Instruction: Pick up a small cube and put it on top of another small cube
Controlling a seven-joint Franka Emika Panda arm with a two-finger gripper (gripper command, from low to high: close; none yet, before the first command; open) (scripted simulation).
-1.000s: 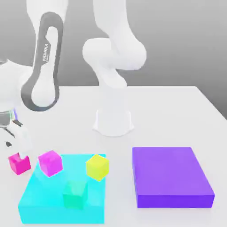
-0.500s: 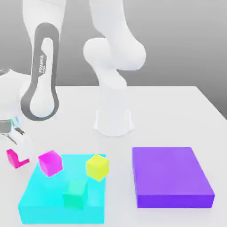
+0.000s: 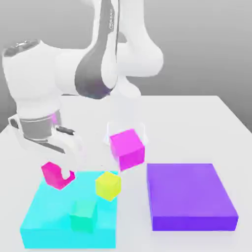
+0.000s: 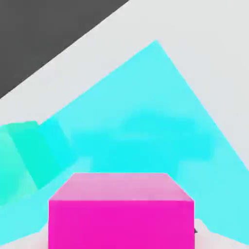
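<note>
Presently, at the exterior view's left, the gripper (image 3: 61, 168) is closed around the hot-pink cube (image 3: 51, 174), one of its fingers hiding part of it. This cube is plain and deep reddish-pink, and it is held over the far left part of the cyan block (image 3: 44, 216). One lower corner points to the viewer; being a cube, it has no long axis. On the cyan block, near its front, is the green cube (image 3: 83, 216); at its right side is the yellow cube (image 3: 108, 186). Beyond its far right corner, the magenta cube (image 3: 127, 149) is tilted; what supports it, I cannot tell. Well to its right lies the purple block (image 3: 189, 194).
</note>
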